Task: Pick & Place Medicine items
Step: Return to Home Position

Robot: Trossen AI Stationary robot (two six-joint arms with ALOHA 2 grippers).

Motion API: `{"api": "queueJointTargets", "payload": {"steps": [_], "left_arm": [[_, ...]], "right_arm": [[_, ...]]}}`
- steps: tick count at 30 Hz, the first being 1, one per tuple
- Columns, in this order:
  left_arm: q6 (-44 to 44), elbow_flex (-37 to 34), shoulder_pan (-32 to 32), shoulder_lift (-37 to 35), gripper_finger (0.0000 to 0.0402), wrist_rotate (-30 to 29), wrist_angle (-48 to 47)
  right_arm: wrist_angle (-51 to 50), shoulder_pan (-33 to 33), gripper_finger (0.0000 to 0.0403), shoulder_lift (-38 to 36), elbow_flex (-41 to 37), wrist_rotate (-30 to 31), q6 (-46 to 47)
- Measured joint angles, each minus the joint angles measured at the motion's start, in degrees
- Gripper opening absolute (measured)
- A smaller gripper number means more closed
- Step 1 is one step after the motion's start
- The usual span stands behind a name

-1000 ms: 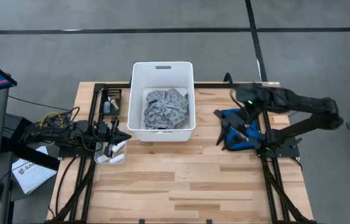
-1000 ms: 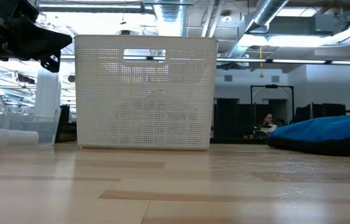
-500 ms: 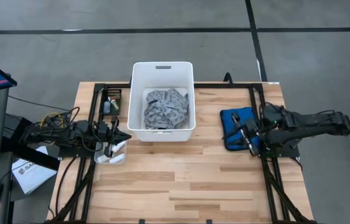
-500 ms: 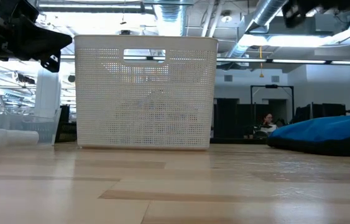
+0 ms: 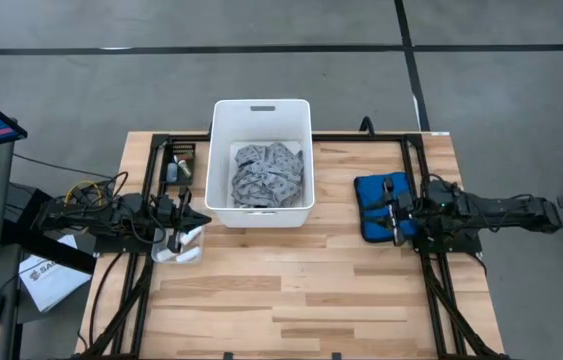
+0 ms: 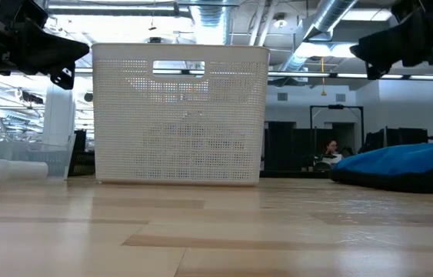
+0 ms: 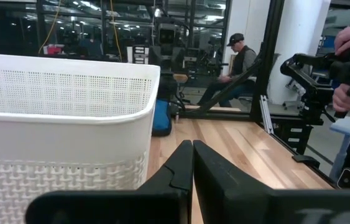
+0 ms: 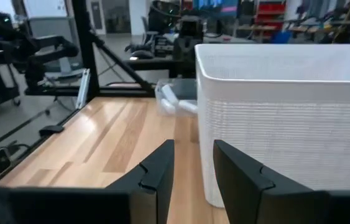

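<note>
Wooden table (image 5: 291, 290), workshop behind. Left gripper (image 5: 201, 221) at nine o'clock, fingers pressed together, over the white tubes (image 5: 191, 236) in a clear tray (image 5: 155, 248). Right gripper (image 5: 395, 213) at three o'clock, fingers parted, over the blue pouch (image 5: 371, 195). White bin (image 5: 261, 108) at twelve.

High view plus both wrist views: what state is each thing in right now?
white bin: upright, open-topped.
grey cloth: crumpled inside the bin.
blue pouch: lying flat.
white tubes: lying in the clear tray.
left pincer: shut, empty.
right pincer: open, empty, above the pouch.
</note>
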Motion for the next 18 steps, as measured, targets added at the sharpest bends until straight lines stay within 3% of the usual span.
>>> {"api": "queueJointTargets", "payload": {"steps": [18], "left_arm": [[0.0,0.0,0.0,0.0,0.0002,0.0,0.0]], "right_arm": [[1.9,-0.6,0.0109,-10.8,-11.8,1.7,0.1]]}}
